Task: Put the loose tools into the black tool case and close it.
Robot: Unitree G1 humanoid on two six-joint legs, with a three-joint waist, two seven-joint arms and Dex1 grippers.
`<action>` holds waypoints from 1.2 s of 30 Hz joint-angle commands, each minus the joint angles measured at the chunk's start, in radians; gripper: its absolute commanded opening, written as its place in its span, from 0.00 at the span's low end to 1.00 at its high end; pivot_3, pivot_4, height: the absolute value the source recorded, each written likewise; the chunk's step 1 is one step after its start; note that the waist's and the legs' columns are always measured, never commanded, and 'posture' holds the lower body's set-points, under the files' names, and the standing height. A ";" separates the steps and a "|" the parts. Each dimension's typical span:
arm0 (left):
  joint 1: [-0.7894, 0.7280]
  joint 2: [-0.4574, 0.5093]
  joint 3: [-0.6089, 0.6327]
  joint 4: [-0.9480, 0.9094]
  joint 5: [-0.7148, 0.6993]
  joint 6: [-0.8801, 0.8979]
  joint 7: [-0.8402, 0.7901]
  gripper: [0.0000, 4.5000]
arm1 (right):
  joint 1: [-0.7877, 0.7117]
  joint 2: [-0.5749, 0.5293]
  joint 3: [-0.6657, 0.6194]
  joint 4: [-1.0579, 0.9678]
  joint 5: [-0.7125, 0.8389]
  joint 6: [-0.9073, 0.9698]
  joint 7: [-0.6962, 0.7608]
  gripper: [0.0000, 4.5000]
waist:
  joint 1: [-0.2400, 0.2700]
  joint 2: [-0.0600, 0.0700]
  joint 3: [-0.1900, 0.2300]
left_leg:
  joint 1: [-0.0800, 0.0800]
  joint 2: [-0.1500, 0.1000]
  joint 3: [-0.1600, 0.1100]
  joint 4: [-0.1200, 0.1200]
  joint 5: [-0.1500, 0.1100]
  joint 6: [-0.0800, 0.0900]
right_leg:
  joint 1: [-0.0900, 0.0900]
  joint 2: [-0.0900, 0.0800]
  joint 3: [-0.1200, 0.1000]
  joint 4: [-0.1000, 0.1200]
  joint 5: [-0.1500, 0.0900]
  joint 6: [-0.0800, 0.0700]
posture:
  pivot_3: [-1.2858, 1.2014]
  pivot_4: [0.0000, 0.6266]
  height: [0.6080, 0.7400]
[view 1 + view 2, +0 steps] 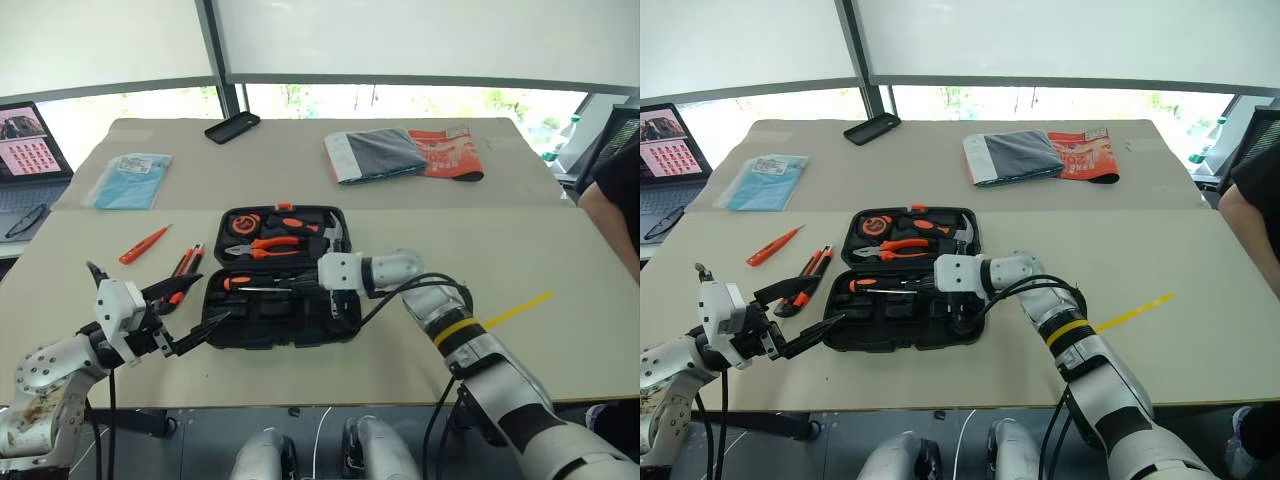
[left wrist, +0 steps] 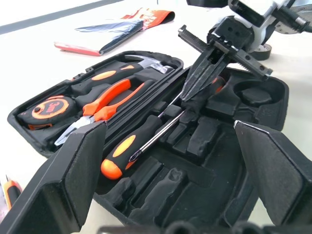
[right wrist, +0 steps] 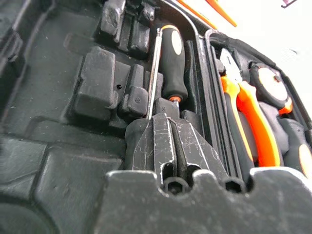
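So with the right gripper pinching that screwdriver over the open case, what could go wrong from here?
1. The shut right gripper holds the black-and-orange handle of a screwdriver above the moulded slots of the black plastic tool case; the handle looks askew to the grooves, so it may settle crooked and block the lid.
2. A slim all-orange screwdriver and more orange-black tools lie outside; closing early would leave them out.
3. The open left gripper hovers at the case's edge and could nudge it.

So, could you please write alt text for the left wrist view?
The shut right gripper holds a screwdriver by its handle over the open black tool case, beside an orange-and-black screwdriver lying in the case. Pliers and a tape measure sit in the far half.
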 commanded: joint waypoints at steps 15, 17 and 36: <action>0.218 -0.024 0.289 0.120 -0.041 -0.087 -0.035 1.00 | 0.400 -0.198 -0.325 -0.482 0.462 0.265 0.125 0.03 | 0.006 -0.001 0.001 | -0.003 0.000 -0.001 0.001 -0.009 0.012 | 0.001 -0.002 -0.001 -0.006 -0.001 -0.001 | 0.52 0.24 1.00; 0.224 -0.024 0.278 0.102 -0.046 -0.093 -0.056 1.00 | 0.419 -0.209 -0.314 -0.511 0.453 0.295 0.122 0.03 | 0.007 0.000 0.001 | -0.003 0.000 -0.001 0.002 -0.015 0.012 | 0.001 -0.002 -0.001 -0.007 -0.001 -0.001 | 0.52 0.24 1.00; 0.119 -0.032 0.154 0.071 -0.030 -0.079 -0.036 1.00 | 0.063 0.019 -0.004 -0.341 0.169 0.559 -0.007 0.03 | 0.000 -0.001 0.002 | -0.003 0.000 -0.001 0.003 -0.004 0.007 | -0.001 0.001 -0.001 -0.003 -0.002 -0.003 | 0.52 0.24 1.00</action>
